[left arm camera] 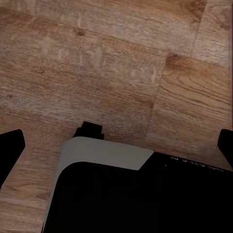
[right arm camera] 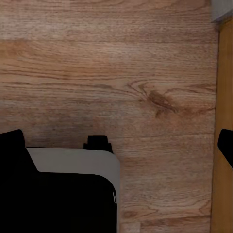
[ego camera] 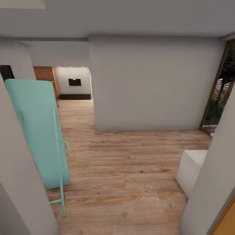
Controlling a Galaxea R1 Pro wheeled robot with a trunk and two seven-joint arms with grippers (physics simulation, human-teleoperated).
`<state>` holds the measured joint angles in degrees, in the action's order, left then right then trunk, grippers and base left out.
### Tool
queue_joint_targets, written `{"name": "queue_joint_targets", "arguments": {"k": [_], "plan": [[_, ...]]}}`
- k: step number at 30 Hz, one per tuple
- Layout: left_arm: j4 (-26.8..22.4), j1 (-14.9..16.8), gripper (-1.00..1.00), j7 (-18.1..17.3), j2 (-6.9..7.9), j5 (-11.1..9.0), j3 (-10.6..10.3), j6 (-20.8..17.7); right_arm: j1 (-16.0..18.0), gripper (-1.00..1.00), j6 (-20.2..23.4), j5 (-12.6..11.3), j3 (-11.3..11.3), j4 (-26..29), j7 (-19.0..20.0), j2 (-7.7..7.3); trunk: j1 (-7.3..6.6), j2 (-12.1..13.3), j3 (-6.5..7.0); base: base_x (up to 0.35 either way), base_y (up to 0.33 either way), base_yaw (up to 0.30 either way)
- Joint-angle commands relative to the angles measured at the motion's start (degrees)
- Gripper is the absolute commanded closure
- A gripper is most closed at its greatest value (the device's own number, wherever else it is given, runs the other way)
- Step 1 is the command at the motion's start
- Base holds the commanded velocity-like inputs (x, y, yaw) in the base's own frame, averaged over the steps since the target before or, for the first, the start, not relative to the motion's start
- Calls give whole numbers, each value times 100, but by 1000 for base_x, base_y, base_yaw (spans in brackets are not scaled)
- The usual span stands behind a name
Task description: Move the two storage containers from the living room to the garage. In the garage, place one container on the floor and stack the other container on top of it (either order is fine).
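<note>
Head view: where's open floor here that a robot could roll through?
The light wood plank floor is bare between the leaning turquoise panel and the white box. A narrower strip runs left of the pale grey wall block toward the brick wall.

- The plank floor is showing light wood, grained and knotted, with a faint sheen.
- The walls are looking like matt, smooth plaster.
- The mint panel is appearing smooth and matt.
- The far fireplace is showing brick.

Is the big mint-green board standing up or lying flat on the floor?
Standing up. The mint-green flat board leans on thin legs on the light wood plank floor, beside the pale wall.
</note>
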<state>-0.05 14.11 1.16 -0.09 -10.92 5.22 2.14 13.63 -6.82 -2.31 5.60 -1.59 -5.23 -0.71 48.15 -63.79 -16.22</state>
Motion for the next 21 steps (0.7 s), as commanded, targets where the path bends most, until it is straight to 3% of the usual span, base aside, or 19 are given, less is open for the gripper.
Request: {"name": "queue_joint_targets", "arguments": {"k": [1, 21], "plan": [[5, 4, -100, 7, -1, 2, 43, 20, 8, -100, -30, -24, 46, -17, -14, 1, 4, -4, -7, 322, 0, 0], [0, 4, -100, 7, 17, 2, 44, 75, 8, -100, -30, -24, 46, -17, -14, 1, 4, -4, -7, 322, 0, 0]]}}
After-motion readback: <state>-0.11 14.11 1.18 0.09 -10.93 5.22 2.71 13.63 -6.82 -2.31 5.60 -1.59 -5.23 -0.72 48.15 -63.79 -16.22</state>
